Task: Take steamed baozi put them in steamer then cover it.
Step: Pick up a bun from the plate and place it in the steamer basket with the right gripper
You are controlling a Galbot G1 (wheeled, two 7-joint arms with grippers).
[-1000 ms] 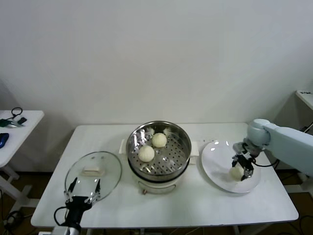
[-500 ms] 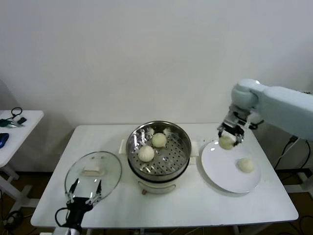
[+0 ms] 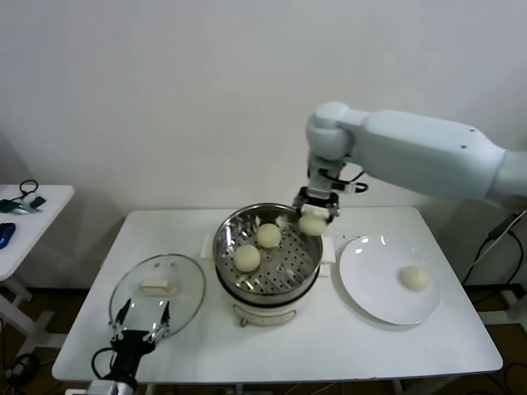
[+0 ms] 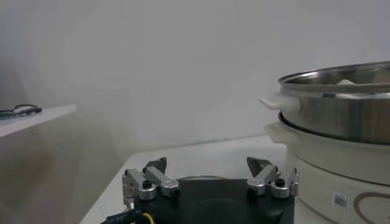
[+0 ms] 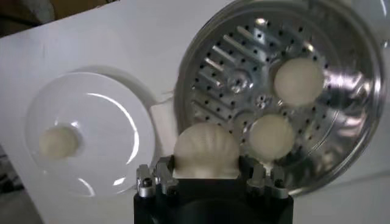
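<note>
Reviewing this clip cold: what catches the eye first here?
The right gripper holds a baozi above the steamer's right rim, two baozi already on the tray inside. One more baozi lies on the plate to the right. The glass lid rests left of the steamer, the left gripper open by its near edge.

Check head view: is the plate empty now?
No: one baozi sits on the plate, two lie in the steamer, and the right gripper holds another.

Plate (image 3: 370, 280) right of steamer (image 3: 268, 271)
</note>
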